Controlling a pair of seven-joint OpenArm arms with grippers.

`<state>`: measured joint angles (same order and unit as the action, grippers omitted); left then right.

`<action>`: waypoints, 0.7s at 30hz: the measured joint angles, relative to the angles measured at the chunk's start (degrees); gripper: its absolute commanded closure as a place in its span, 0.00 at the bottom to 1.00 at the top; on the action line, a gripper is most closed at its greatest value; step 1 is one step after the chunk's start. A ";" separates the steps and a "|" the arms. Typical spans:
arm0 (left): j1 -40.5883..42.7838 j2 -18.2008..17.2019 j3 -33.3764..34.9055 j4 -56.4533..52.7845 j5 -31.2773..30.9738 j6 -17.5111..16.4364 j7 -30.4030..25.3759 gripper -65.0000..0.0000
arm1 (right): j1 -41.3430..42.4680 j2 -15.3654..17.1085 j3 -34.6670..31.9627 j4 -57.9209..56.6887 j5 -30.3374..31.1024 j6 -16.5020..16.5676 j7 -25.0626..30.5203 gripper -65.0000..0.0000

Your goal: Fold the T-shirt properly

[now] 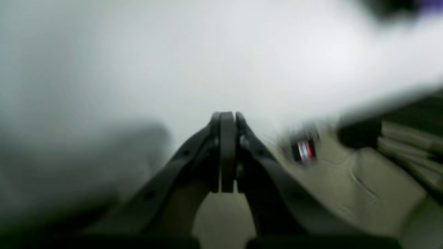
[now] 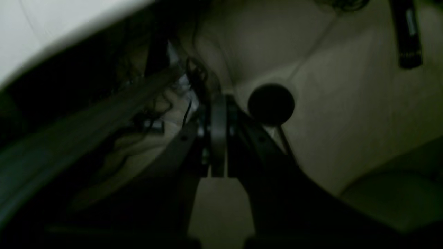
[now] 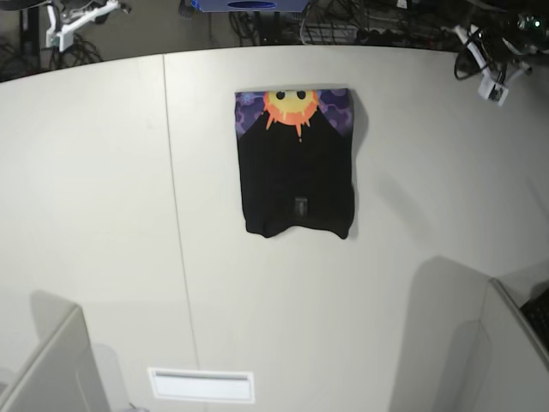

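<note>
Both wrist views are blurred and dim. The left fingers [image 1: 227, 152] and right fingers [image 2: 218, 138] are seen clenched on nothing. The folded black cloth T-shirt [image 3: 297, 176], sun-face print at its far edge, lies mid white desk [image 3: 412, 300], bare surface all around.

A pale table [image 3: 103, 197] with a lengthwise seam fills the room, dark tangled cables [image 3: 343, 26] behind its far edge.

Robotics lab: white worktable [image 3: 103, 215], cable tangles [image 3: 343, 21] behind far edge, clamped camera mount [image 3: 64, 26].
</note>
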<state>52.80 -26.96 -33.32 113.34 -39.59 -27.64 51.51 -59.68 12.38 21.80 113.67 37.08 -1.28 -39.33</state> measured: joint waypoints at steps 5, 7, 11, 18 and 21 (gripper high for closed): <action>8.81 6.51 4.09 -2.73 12.72 -0.07 -6.43 1.00 | 2.78 7.72 -16.50 -13.99 0.04 0.39 0.17 1.00; 8.59 9.49 10.43 -6.64 25.70 -0.28 -13.09 1.00 | 5.35 8.79 -23.21 -20.79 -0.09 0.17 2.64 1.00; 5.01 12.46 22.80 -24.41 47.39 -0.26 -29.16 1.00 | 10.56 8.39 -33.99 -32.98 0.39 0.90 10.73 1.00; -18.29 13.33 33.57 -71.32 46.12 0.35 -47.89 1.00 | 24.06 1.42 -42.32 -62.60 0.44 0.76 29.09 1.00; -28.20 13.68 39.54 -92.24 45.40 0.55 -62.05 1.00 | 31.01 -4.94 -42.64 -84.04 -1.27 0.72 37.51 1.00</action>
<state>24.60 -13.28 6.22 21.10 5.80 -27.09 -10.55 -28.67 7.44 -20.84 29.63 35.81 -0.56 -1.83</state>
